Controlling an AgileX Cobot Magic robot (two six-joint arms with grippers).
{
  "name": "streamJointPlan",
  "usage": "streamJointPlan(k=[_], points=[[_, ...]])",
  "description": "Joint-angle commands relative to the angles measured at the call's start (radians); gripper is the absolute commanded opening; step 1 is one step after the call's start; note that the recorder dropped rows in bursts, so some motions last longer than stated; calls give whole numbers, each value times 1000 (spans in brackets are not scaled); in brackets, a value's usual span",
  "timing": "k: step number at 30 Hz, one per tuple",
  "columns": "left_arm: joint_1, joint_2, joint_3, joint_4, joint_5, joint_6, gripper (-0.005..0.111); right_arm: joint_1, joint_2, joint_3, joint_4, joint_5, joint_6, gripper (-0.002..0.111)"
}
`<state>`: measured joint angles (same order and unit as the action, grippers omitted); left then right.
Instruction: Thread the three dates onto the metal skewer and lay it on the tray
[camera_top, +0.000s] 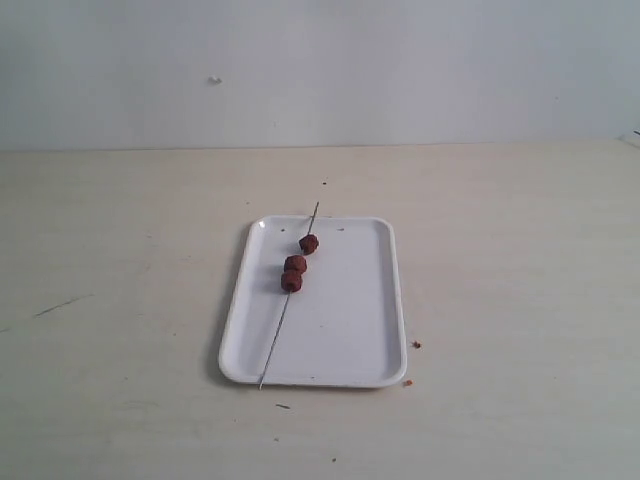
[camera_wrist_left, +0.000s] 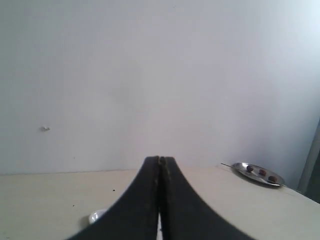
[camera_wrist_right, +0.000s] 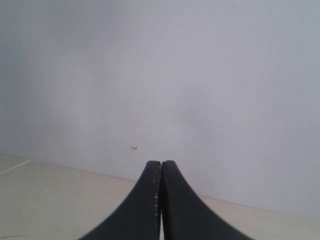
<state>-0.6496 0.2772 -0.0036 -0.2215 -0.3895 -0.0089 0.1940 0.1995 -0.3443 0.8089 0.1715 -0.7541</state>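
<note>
Your tray (camera_top: 345, 345) sits flat on the table (camera_top: 520, 260), about midway across it. The skewer (camera_top: 277, 338) lies on the tray's left half, slanting from far and slightly right to near and left. Its far tip pokes out past the far rim, and its near tip crosses the near rim by the near-left corner. The dates (camera_top: 295, 264) are strung on the far half of the skewer. The two nearer ones touch each other, and the farthest one sits just apart from them. A few reddish crumbs (camera_top: 416, 344) lie on the table off the tray's near-right corner.

You will not find either arm in the exterior view. Your left gripper (camera_wrist_left: 159, 161) has its jaws pressed together with nothing between them. It is well apart from the tray, which shows small in the distance in its wrist view. Your right gripper (camera_wrist_right: 161, 164) is closed the same way and also grips nothing. Its wrist view shows only the bare table and the pale wall (camera_wrist_right: 200, 75) behind it.
</note>
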Motion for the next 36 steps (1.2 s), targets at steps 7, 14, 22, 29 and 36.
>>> streamJointPlan(k=[7,14,22,29,36], points=[[0,-8,4,-30,127,-27,0,3,-199,92,5,18,-1,0],[0,-8,4,-30,127,-25,0,3,-199,92,3,16,-3,0],[0,-8,4,-30,127,-25,0,3,-199,92,-34,16,-21,0],[0,-8,4,-28,127,-25,0,-37,-199,160,-408,14,323,0],[0,-8,4,-28,127,-25,0,-245,-199,273,-580,14,621,0]])
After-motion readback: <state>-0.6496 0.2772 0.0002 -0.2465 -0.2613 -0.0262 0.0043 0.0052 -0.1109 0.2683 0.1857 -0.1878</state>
